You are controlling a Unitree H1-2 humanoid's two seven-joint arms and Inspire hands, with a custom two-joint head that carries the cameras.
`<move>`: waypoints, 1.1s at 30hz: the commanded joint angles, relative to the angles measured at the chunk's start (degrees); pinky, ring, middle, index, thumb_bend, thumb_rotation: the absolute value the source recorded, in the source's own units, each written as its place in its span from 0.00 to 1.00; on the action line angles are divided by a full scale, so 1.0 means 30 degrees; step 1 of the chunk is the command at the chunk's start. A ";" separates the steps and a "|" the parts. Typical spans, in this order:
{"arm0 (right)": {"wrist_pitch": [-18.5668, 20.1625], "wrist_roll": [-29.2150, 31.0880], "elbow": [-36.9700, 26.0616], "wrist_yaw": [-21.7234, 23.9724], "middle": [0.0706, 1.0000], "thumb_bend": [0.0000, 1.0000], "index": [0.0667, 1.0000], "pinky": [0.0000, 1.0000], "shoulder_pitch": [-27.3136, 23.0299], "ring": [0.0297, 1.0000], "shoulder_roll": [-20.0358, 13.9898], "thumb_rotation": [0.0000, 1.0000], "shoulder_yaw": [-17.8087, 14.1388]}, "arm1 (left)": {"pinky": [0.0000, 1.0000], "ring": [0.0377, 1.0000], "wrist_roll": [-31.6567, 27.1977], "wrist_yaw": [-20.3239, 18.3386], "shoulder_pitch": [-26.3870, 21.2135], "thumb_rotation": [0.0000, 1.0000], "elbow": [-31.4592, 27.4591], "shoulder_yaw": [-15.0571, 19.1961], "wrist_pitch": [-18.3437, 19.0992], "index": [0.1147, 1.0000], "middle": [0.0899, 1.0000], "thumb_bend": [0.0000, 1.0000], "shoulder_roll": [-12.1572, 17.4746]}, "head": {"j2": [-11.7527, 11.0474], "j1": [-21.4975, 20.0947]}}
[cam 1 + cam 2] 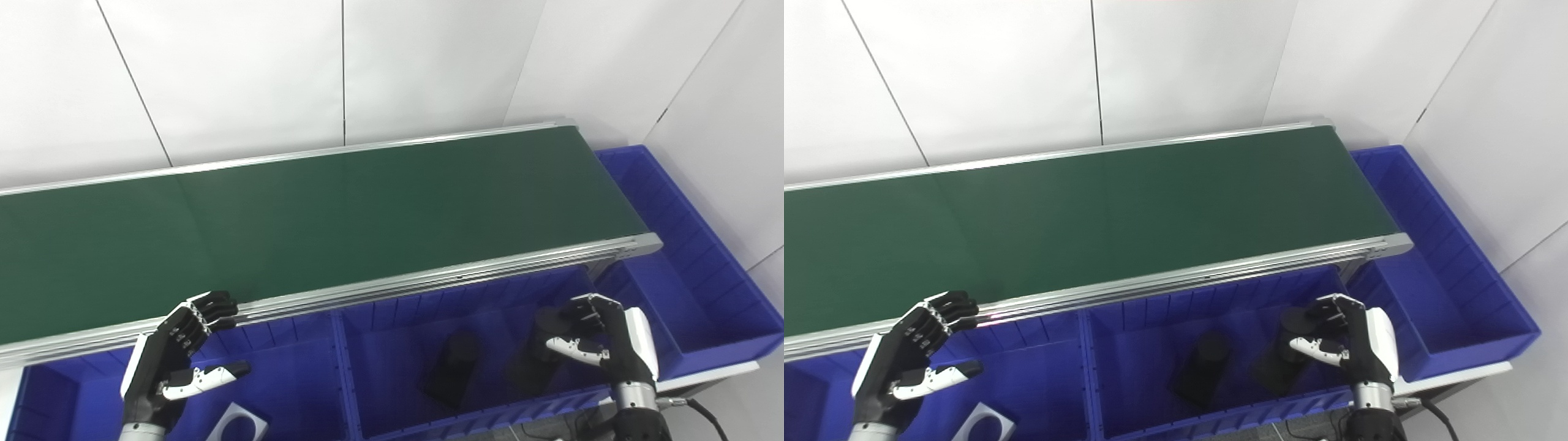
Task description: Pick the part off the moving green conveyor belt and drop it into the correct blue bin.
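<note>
While the left hand hovers empty with fingers spread, the right hand grips a black cylindrical part above the long blue plastic bin.

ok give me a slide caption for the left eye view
Bare green belt; left hand open, right hand holding a black part over the middle blue bin.

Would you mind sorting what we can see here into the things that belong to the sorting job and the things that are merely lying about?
Part of the job:
- green conveyor belt, no part on it
- right hand holding a black part over the middle blue bin
- left hand, open, waiting
- left blue bin
- end blue bin

Lying about:
- black part already binned
- white part with a hole
</note>
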 commanded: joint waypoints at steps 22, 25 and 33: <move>-0.1376 0.0738 -0.2655 0.0157 0.79 1.00 0.75 0.68 0.0297 0.75 -0.0116 0.31 0.0721 | 0.67 0.70 -0.0238 -0.0369 -0.0343 0.08 -0.0353 0.0012 -0.0435 0.64 0.67 0.93 0.0137 | -0.0117 0.0474; -0.1622 0.1021 -0.4116 0.0750 0.77 1.00 0.76 0.66 0.0402 0.74 0.0176 0.29 0.1320 | 0.67 0.69 -0.0196 -0.0452 -0.0532 0.08 0.0071 0.0045 -0.0799 0.64 0.66 0.94 0.0120 | -0.0229 0.0615; -0.2089 0.1444 -0.6716 0.1605 0.73 0.99 0.71 0.67 0.0101 0.71 0.1870 0.28 0.3324 | 0.66 0.69 0.0406 -0.0320 -0.0736 0.09 0.0698 0.0034 -0.1377 0.64 0.66 0.95 0.0110 | -0.0399 0.1482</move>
